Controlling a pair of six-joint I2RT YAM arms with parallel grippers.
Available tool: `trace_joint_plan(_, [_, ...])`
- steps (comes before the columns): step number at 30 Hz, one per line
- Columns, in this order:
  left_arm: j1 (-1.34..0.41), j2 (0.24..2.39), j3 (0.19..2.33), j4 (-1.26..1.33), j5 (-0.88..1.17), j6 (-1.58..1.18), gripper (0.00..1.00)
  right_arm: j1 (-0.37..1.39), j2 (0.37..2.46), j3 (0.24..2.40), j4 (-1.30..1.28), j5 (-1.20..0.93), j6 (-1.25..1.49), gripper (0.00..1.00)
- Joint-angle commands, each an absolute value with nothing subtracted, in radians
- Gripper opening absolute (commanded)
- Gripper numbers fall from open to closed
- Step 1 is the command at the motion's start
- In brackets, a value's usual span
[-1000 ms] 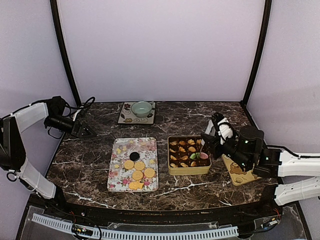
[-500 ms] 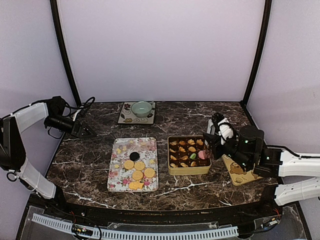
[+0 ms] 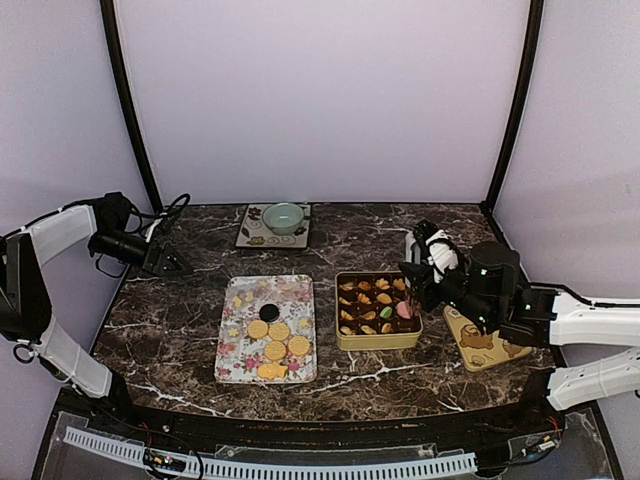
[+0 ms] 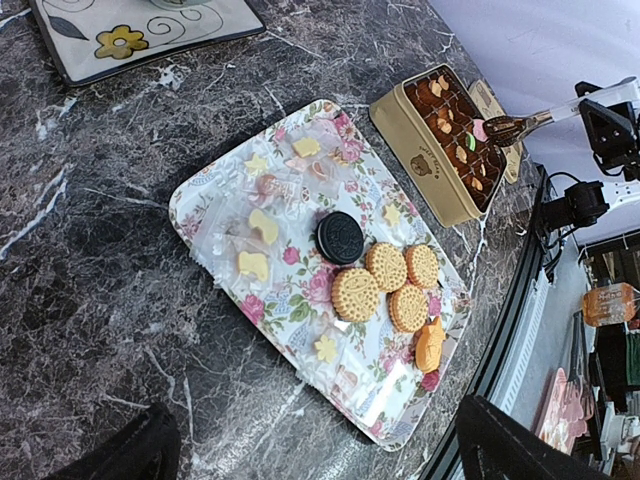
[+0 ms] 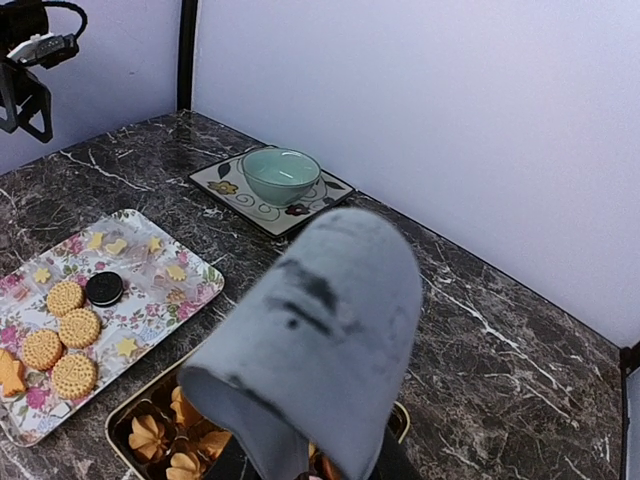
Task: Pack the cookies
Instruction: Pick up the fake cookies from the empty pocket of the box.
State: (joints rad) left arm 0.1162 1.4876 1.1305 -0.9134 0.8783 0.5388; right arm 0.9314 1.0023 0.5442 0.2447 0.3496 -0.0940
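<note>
Golden round cookies (image 3: pixel 275 345) and one dark sandwich cookie (image 3: pixel 268 312) lie on a floral tray (image 3: pixel 240 340), alongside small yellow flower biscuits. More cookies (image 3: pixel 370 305), orange with a pink and a green one, fill the gold tin (image 3: pixel 377 343). My right gripper (image 3: pixel 413 283) hangs over the tin's right end, near the pink cookie (image 4: pixel 480 130). In the right wrist view a blurred grey shape (image 5: pixel 320 330) covers the jaws, so their state is hidden. My left gripper (image 4: pixel 330 450) is open at the far left, well away from the tray (image 4: pixel 200 215), with nothing between its fingers.
A teal bowl (image 3: pixel 283 217) sits on a small square plate (image 3: pixel 252 238) at the back. The tin's lid (image 3: pixel 485 348), printed with a bear, lies right of the tin under the right arm. Dark posts stand at the back corners.
My right gripper has stayed almost still over the tin's right end. The left arm has not moved.
</note>
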Motion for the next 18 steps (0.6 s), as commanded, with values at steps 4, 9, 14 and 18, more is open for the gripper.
trace_joint_plan(4, [0.124, 1.477, 1.158, -0.925, 0.893, 0.553, 0.99, 0.92, 0.958, 0.668, 0.245, 0.243, -0.11, 0.04])
trace_joint_plan(9, [0.124, 1.476, 1.157, -0.925, 0.898, 0.549, 0.99, 0.92, 0.953, 0.733, 0.164, 0.2, -0.124, 0.02])
trace_joint_plan(14, [0.124, 1.474, 1.154, -0.925, 0.897, 0.55, 0.99, 0.919, 0.955, 0.726, 0.12, 0.217, -0.141, 0.12])
trace_joint_plan(18, [0.123, 1.477, 1.155, -0.925, 0.901, 0.546, 0.99, 0.862, 0.953, 0.696, 0.127, 0.134, -0.114, 0.27])
